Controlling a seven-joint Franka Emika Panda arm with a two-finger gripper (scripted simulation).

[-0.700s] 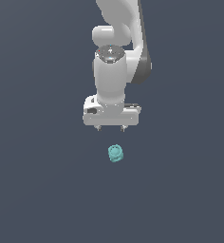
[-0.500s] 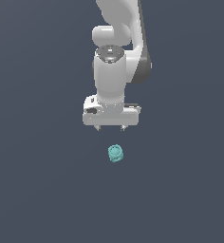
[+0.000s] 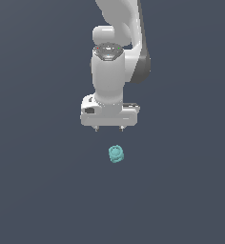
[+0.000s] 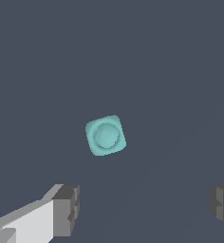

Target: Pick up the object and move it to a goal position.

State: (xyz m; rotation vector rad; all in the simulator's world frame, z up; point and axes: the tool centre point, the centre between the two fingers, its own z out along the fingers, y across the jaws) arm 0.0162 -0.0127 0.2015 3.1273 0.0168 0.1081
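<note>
The white gripper (image 3: 109, 128) points straight down with its two fingertips spread wide apart and nothing between them, and in the wrist view the grey finger pads (image 4: 66, 210) stand at either side of the frame with bare dark surface in the gap. The small teal object (image 3: 116, 154), a stubby piece with a round ringed face, lies on the flat dark grey desk (image 3: 43, 190), apart from the fingertips and a little toward the exterior view's right of their midpoint. In the wrist view the object (image 4: 105, 135) shows a rounded-square outline with a circular dished centre, clear of both pads.
</note>
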